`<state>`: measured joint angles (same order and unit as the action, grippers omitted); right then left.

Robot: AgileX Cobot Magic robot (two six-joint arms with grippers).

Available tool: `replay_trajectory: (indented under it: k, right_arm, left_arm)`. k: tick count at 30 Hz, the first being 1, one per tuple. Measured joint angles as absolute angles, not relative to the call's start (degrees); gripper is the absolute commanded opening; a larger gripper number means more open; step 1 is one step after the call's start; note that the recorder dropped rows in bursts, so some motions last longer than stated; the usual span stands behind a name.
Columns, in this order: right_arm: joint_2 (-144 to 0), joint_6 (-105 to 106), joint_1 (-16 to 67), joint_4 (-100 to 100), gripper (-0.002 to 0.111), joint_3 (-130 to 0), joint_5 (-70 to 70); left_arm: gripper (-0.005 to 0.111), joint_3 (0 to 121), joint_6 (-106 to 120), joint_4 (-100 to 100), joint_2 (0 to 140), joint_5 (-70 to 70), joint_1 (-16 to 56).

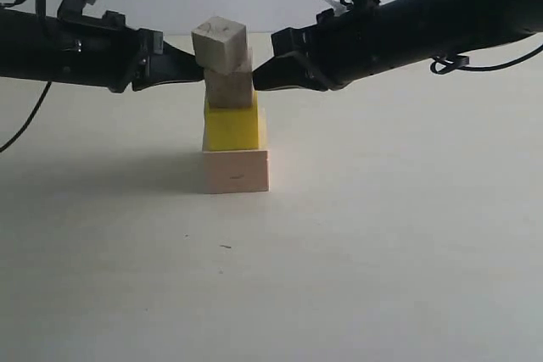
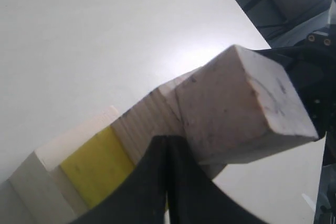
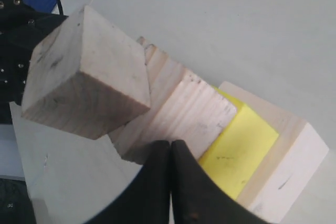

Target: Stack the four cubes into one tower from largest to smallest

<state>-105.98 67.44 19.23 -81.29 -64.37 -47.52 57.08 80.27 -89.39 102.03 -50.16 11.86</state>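
Observation:
The tower stands mid-table: large pale wooden cube (image 1: 235, 170) at the bottom, yellow cube (image 1: 232, 125) on it, small brownish wooden cube (image 1: 229, 87) above, and the smallest pale cube (image 1: 220, 42) on top, twisted and tilted. My left gripper (image 1: 200, 64) is shut with nothing between its fingers, its tip against the tower's left side at the two small cubes. My right gripper (image 1: 257, 76) is shut and empty too, its tip touching the brownish cube (image 3: 178, 113) from the right. Both wrist views show closed fingertips (image 2: 167, 145) (image 3: 170, 148) at the stack.
The pale tabletop (image 1: 382, 235) spreads around the tower. Both black arms reach in from the left and right edges at the height of the upper cubes. Cables hang behind each arm.

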Motion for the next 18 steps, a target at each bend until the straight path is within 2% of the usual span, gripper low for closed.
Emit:
replay_trajectory:
  k: [18]
  right_arm:
    - [-106.0,66.4,19.2,-80.2,0.0,-64.4,-46.7]
  left_arm:
    - [0.0,57.2,79.8,-87.8,102.4,-49.7,12.3]
